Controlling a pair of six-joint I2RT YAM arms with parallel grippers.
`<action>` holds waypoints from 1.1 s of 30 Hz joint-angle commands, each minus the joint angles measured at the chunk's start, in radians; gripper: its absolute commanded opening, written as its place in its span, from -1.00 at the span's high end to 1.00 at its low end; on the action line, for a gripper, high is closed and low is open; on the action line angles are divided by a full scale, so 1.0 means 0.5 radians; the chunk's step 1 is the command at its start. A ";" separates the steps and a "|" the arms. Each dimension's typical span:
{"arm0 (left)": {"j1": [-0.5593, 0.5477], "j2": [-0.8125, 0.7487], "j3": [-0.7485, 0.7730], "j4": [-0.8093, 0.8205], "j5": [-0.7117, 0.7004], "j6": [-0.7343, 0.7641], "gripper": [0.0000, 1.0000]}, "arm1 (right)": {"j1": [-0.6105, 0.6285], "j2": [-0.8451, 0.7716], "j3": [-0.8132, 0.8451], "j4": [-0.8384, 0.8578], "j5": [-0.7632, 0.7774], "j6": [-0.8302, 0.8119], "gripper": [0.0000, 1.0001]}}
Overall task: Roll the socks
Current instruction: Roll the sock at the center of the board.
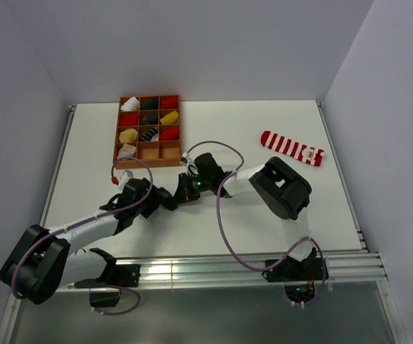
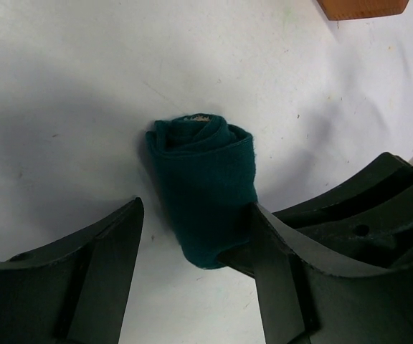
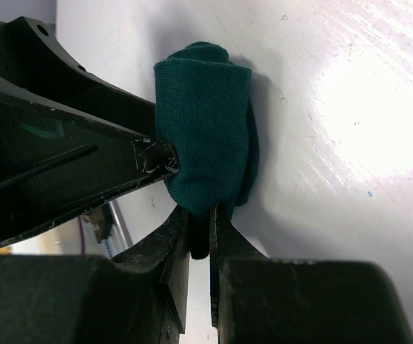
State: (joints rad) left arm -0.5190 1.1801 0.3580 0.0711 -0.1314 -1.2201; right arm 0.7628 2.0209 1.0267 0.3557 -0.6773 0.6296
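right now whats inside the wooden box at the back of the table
The wooden box holds rolled bundles in most cells: white, red, yellow, dark and one striped. Two near-row cells look empty. Anything beneath the bundles is covered.

No writing, label, brand, number or sign can be read in any of the views. The striped sock (image 1: pixel 292 148) on the tabletop (image 1: pixel 264 215) has a small figure patch near one end, too small to tell whether it bears any letters.
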 commanded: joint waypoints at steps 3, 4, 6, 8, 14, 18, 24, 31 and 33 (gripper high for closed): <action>-0.020 0.103 0.036 -0.026 -0.093 -0.002 -0.31 | 0.021 0.152 -0.022 -0.021 -0.109 0.137 1.00; -0.020 0.109 0.042 -0.029 -0.099 0.007 -0.31 | 0.018 0.152 -0.016 -0.021 -0.112 0.146 1.00; -0.020 0.125 0.042 -0.017 -0.108 0.014 -0.32 | 0.018 0.161 -0.019 -0.024 -0.115 0.149 1.00; -0.020 0.143 0.051 -0.007 -0.114 0.026 -0.33 | 0.015 0.174 -0.022 -0.006 -0.124 0.167 1.00; -0.023 0.303 0.097 -0.026 -0.056 0.047 -0.30 | 0.012 0.201 -0.029 0.052 -0.152 0.238 1.00; -0.027 0.450 0.143 -0.084 -0.001 0.072 -0.13 | -0.004 0.226 -0.053 0.153 -0.188 0.333 1.00; -0.063 0.747 0.327 -0.366 0.057 0.176 0.42 | -0.031 0.232 -0.099 0.267 -0.186 0.422 0.92; -0.165 1.027 0.655 -0.725 -0.053 0.412 0.99 | -0.041 -0.044 -0.173 0.093 0.053 0.193 0.21; -0.192 1.045 0.719 -0.804 -0.132 0.455 0.99 | -0.053 -0.209 -0.212 -0.054 0.191 0.067 0.10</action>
State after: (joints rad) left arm -0.5735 1.5978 0.7433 -0.0532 -0.1680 -1.0733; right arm 0.7136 2.0216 0.9607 0.4664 -0.6796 0.7769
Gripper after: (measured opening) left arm 0.325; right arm 0.427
